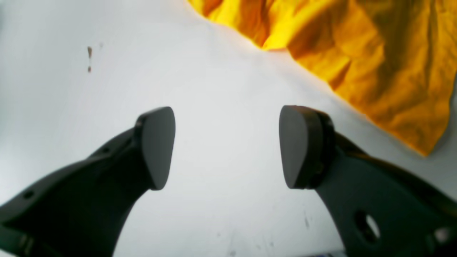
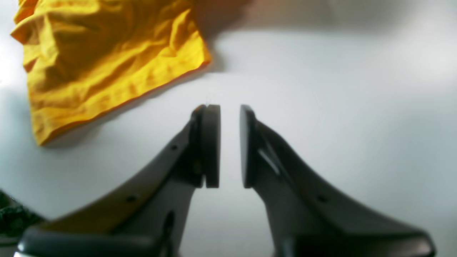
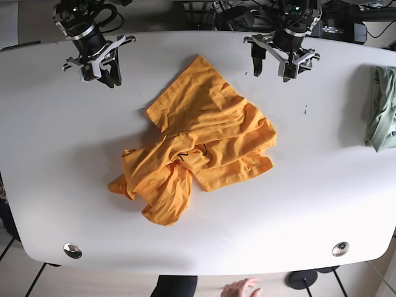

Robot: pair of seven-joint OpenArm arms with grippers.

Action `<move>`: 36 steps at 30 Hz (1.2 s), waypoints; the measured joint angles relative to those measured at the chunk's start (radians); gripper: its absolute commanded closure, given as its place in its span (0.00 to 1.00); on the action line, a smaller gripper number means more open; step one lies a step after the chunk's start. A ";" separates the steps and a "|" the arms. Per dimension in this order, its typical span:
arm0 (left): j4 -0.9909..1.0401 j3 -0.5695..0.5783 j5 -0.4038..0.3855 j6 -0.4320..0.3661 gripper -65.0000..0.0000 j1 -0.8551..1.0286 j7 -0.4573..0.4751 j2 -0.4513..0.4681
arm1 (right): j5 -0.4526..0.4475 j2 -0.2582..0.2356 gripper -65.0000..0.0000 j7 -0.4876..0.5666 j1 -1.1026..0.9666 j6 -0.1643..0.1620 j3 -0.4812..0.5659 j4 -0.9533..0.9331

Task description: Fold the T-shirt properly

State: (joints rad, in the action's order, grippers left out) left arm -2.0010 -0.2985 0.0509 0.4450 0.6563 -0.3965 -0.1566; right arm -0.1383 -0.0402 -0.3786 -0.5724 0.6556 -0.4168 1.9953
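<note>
A crumpled orange T-shirt point(image 3: 198, 136) lies in a heap in the middle of the white table point(image 3: 55, 154). My left gripper point(image 3: 272, 71) hangs at the far right of the shirt, open wide and empty over bare table. In the left wrist view point(image 1: 226, 142) the shirt point(image 1: 375, 53) lies beyond it, to the upper right. My right gripper point(image 3: 109, 79) hangs at the far left, apart from the shirt. In the right wrist view point(image 2: 230, 142) its jaws stand nearly together with a narrow gap and hold nothing. A shirt edge point(image 2: 100, 57) lies ahead to the left.
A folded green garment point(image 3: 382, 108) lies at the table's right edge. A person's hand point(image 3: 241, 288) shows at the near edge. Two round metal discs point(image 3: 72, 250) point(image 3: 340, 249) sit in the near corners. Small dark marks point(image 1: 89, 53) spot the table. Cables crowd the far edge.
</note>
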 measured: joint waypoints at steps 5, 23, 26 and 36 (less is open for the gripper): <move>0.000 -0.065 -0.004 0.011 0.34 -0.065 0.000 0.016 | 0.002 -0.038 0.51 -0.097 0.122 0.000 0.083 0.000; 0.001 -0.352 -0.001 0.024 0.34 -0.227 -0.134 0.024 | 0.000 -0.091 0.27 -0.333 0.488 -0.001 0.605 -0.086; 0.002 -0.407 0.000 0.098 0.34 -0.241 -0.135 0.021 | 0.003 -0.098 0.27 -0.340 0.584 -0.003 0.728 -0.180; 0.011 -0.524 -0.001 0.140 0.34 -0.266 -0.134 0.077 | 0.031 0.034 0.27 -0.280 0.831 -0.018 1.089 -0.553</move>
State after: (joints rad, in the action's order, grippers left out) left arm -1.9903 -0.8223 0.0502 0.5846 0.3904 -0.5308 -0.0795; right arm -0.1070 -0.0063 -0.6590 0.2584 0.6380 0.6727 1.4425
